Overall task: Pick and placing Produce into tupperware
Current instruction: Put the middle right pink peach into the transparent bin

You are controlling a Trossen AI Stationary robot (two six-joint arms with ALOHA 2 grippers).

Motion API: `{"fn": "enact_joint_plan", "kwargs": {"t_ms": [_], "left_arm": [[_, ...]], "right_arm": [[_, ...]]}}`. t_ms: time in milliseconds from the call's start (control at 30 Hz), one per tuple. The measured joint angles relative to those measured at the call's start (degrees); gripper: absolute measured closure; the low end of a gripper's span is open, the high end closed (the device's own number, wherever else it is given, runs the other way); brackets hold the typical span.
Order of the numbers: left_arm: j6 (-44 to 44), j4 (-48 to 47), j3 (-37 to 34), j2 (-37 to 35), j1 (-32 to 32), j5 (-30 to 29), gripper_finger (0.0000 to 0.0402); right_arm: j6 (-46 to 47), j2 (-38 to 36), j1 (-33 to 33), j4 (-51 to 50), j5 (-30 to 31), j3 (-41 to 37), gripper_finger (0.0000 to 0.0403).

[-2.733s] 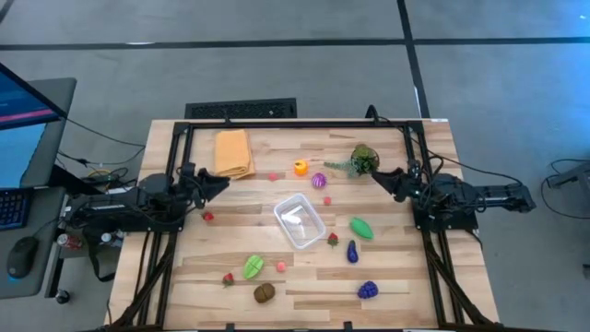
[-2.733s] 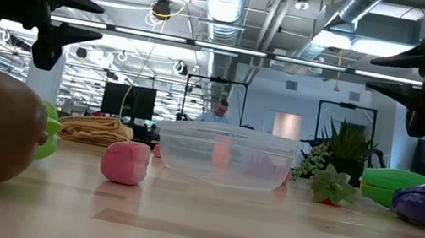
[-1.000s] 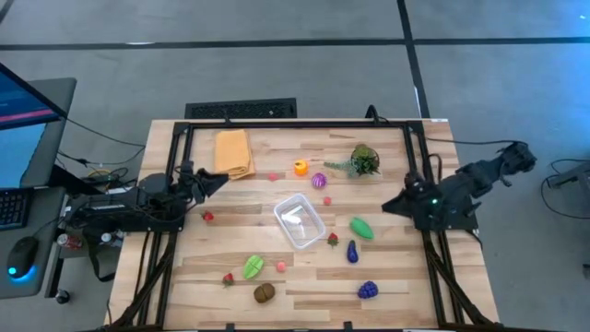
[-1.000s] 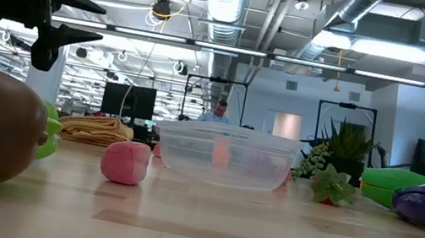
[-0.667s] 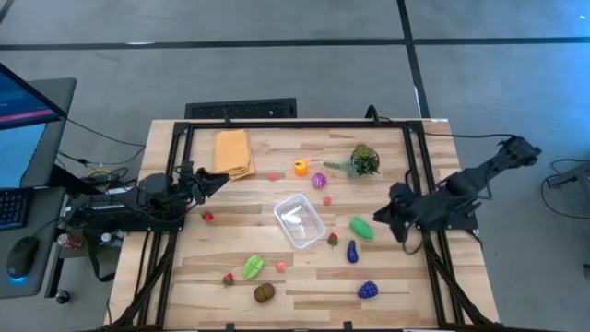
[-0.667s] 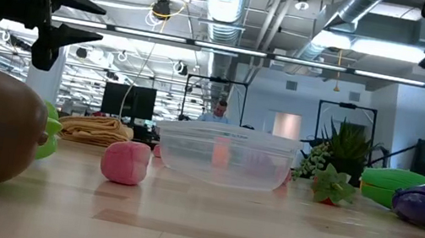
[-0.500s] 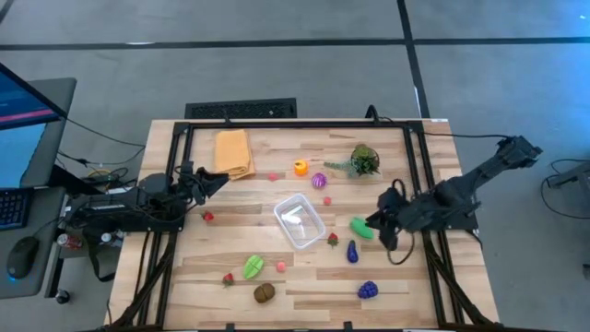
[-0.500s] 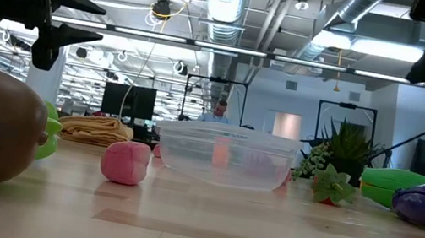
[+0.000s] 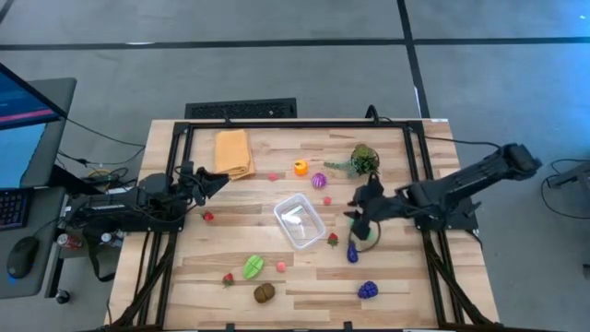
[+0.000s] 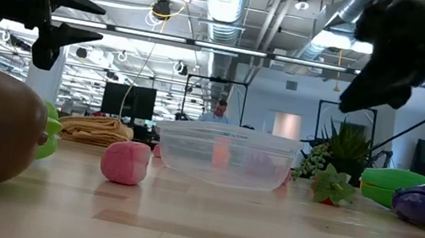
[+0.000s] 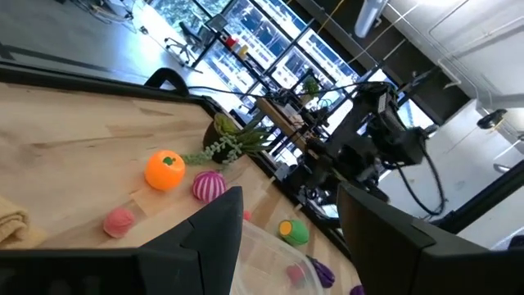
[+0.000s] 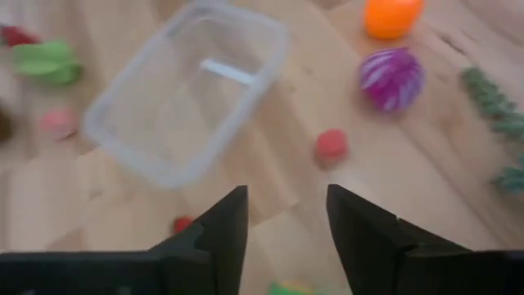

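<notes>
The clear tupperware [image 9: 300, 221] stands open at mid-table and is also seen in the right wrist view [image 12: 184, 102] and the low view [image 10: 224, 155]. Toy produce lies scattered around it: an orange piece [image 9: 300, 168], a purple striped one [image 9: 319, 180], a strawberry [image 9: 333, 240], an eggplant [image 9: 352, 251], a green leafy one [image 9: 253, 267], a brown one [image 9: 265, 292] and purple grapes [image 9: 368, 290]. My right gripper [image 9: 358, 219] hangs open above the table just right of the tupperware, over a green piece [image 12: 286, 288]. My left gripper [image 9: 217, 180] waits open at the left edge.
A folded orange-yellow cloth [image 9: 233, 152] lies at the far left of the table, and a leafy plant sprig [image 9: 362, 160] sits at the far right. Small red pieces [image 9: 208, 217] [image 9: 326, 200] and a pink one [image 9: 280, 266] dot the wood. A black frame borders the table.
My right arm has swung in from the table's right edge toward the tupperware, stretching out to the left and coming lower, and its gripper now hangs over the green piece beside the container. The produce and the tupperware have stayed where they were.
</notes>
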Motion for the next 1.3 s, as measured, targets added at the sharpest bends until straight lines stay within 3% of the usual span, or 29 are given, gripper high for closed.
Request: {"fn": "enact_joint_plan", "kwargs": {"t_ms": [133, 367, 833, 1300], "left_arm": [[0.01, -0.01, 0.00, 0.00, 0.00, 0.04, 0.0211], [0.43, -0.03, 0.00, 0.00, 0.00, 0.06, 0.0211], [0.50, -0.02, 0.00, 0.00, 0.00, 0.08, 0.0211], [0.52, -0.03, 0.00, 0.02, 0.01, 0.06, 0.0211]], "right_arm": [[-0.33, 3.20, -3.88, 1.80, -0.30, -0.04, 0.0183], [-5.99, 10.05, -7.78, 8.49, -7.55, -0.04, 0.0168], [-6.46, 19.51, -11.21, 16.27, -7.51, -0.04, 0.0168], [-7.34, 20.66, -14.68, 17.25, -8.11, -0.04, 0.0168]]}}
